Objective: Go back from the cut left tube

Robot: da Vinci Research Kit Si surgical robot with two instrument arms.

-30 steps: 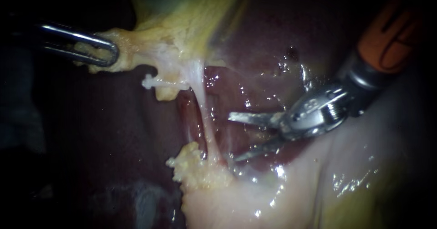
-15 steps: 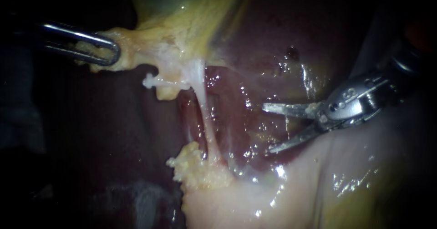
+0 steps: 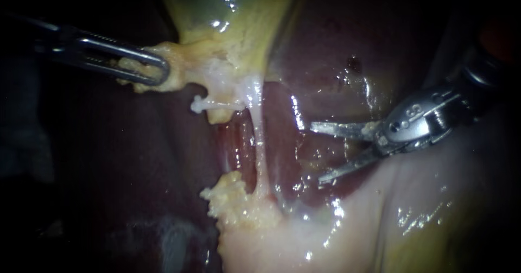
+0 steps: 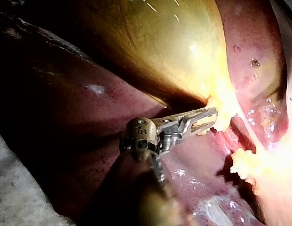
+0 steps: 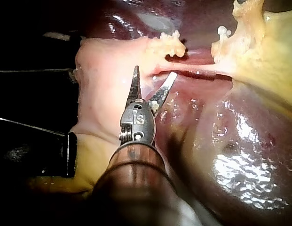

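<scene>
— Where's the cut left tube [image 3: 202, 104]?
— Its white stub pokes out just left of the intact tube [image 3: 259, 143], and neither instrument touches it.
— And the right instrument [image 3: 317, 153]?
— Right of that tube, apart from it, pincer gaping and empty.
— Left instrument [image 3: 147, 69]?
— Further left of the tube, pincer clamped on yellow fatty tissue [image 3: 184, 61].

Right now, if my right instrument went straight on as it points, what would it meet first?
Probably the taut uncut tube, stretched across ahead of the right instrument and its open jaws, though depth is unclear.
</scene>
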